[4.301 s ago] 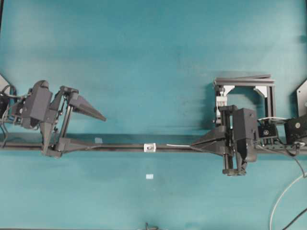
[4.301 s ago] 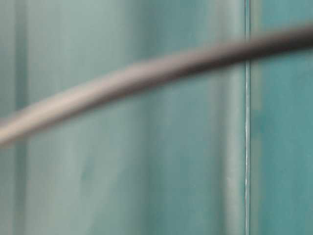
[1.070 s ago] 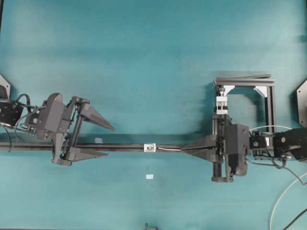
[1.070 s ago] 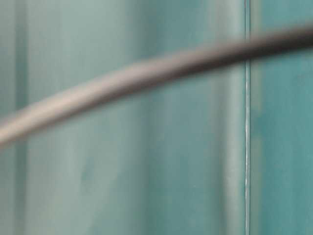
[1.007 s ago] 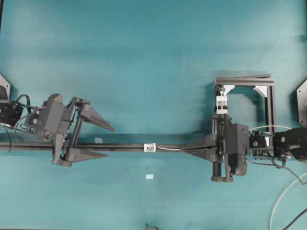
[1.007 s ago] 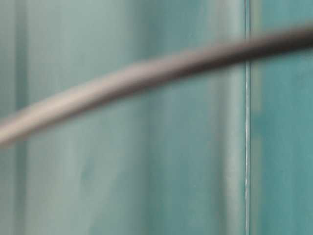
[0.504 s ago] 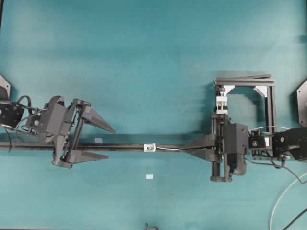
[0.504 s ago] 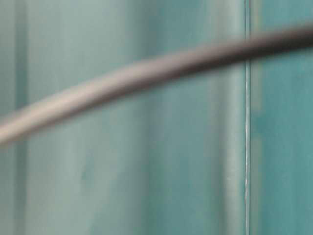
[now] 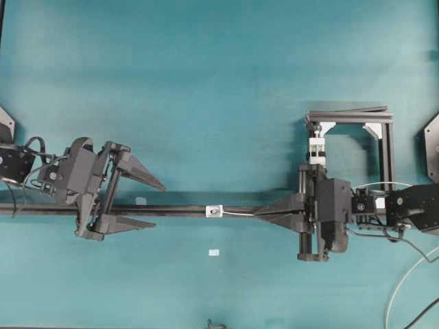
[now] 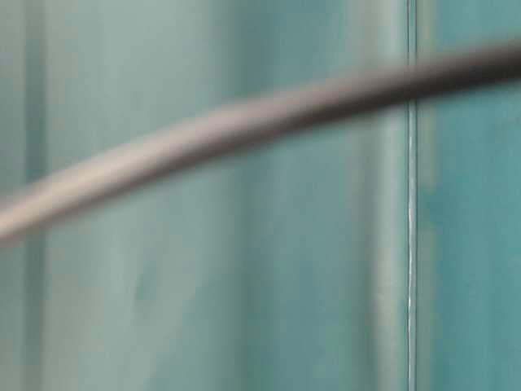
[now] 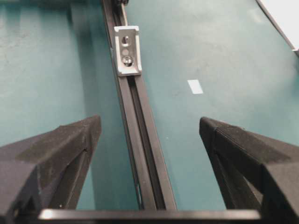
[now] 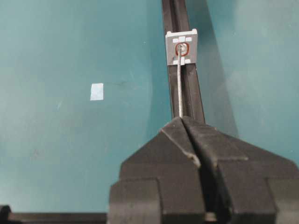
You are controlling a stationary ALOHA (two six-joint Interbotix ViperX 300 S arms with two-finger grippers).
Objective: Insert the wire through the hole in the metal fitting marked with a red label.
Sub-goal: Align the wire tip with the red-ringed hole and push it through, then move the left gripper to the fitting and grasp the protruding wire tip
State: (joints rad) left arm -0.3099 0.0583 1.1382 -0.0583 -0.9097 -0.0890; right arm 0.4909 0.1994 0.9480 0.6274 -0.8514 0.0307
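Teal table (image 9: 206,82) fills the overhead view, and we see a long black rail (image 9: 171,209) running across it from side to side. At the far left, our left pincer (image 9: 154,204) lies low and level, pointing right along the rail; its jaws stand wide, one finger on each side of the rail, holding nothing. From its wrist camera we look down the rail (image 11: 145,154) between the two dark fingers (image 11: 56,154) to the metal fitting (image 11: 127,57) farther along.

Near the middle of the rail sits the metal fitting (image 9: 215,211), small, pale and square. The wire (image 9: 240,213) stretches just to its right, its long axis lying along the rail, its free end pointing left at the fitting.

On the right, our right pincer (image 9: 258,213) reaches leftward, level, its jaws pinched tight on the wire. In its wrist view the wire (image 12: 180,88) runs straight ahead from the closed tips (image 12: 181,119) to the red-ringed hole (image 12: 181,48) in the fitting's (image 12: 182,45) face; whether the tip has entered we cannot tell.
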